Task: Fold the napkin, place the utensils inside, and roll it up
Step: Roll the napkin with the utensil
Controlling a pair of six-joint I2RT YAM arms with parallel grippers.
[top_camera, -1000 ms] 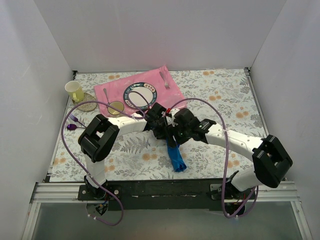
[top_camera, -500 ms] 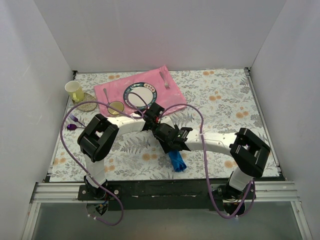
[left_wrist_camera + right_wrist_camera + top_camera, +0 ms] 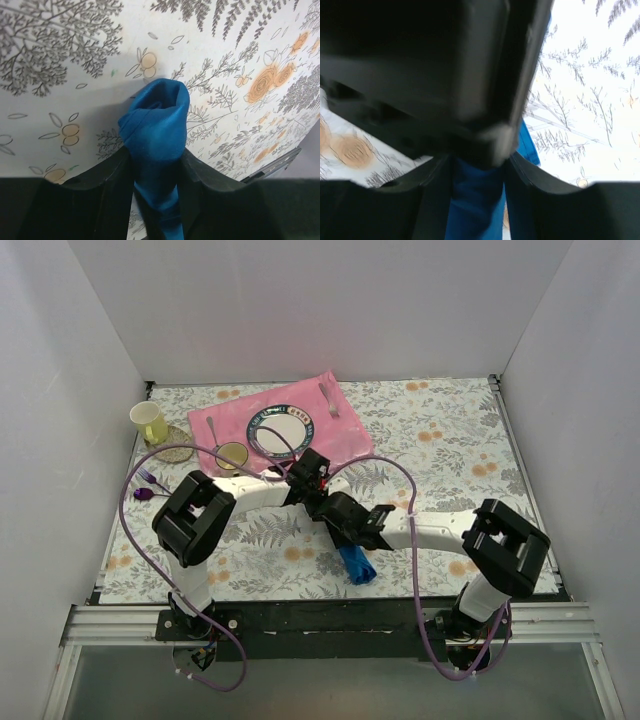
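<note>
Claw check, top view. Logged left gripper (image 3: 332, 512) and right gripper (image 3: 352, 538) nose to nose near table centre, both over the upper end of the napkin (image 3: 356, 565). Recorded it as a short blue roll, long axis running from under the claws toward the near edge and slanted slightly right, free end pointing at the arm bases. Noted the spoon (image 3: 230, 454) well apart on the pink mat (image 3: 340, 425), gold bowl nearest, handle pointing toward the far wall. Tried the lettering on the rim of the plate (image 3: 256, 426) (too small to read).

Left wrist view. Found left gripper (image 3: 155, 160) clamped on the napkin (image 3: 157, 125), fingers (image 3: 112, 175) pressed against both flanks. Put the long axis straight away from the lens, hollow end pointing out over the floral table (image 3: 60, 75).

Right wrist view. Found napkin (image 3: 475, 200) filling the gap between the right gripper (image 3: 477, 175) fingers (image 3: 432, 200), with a dark bulk (image 3: 445, 75) blurred across the top. Cannot tell whether squeezing or merely straddling.
</note>
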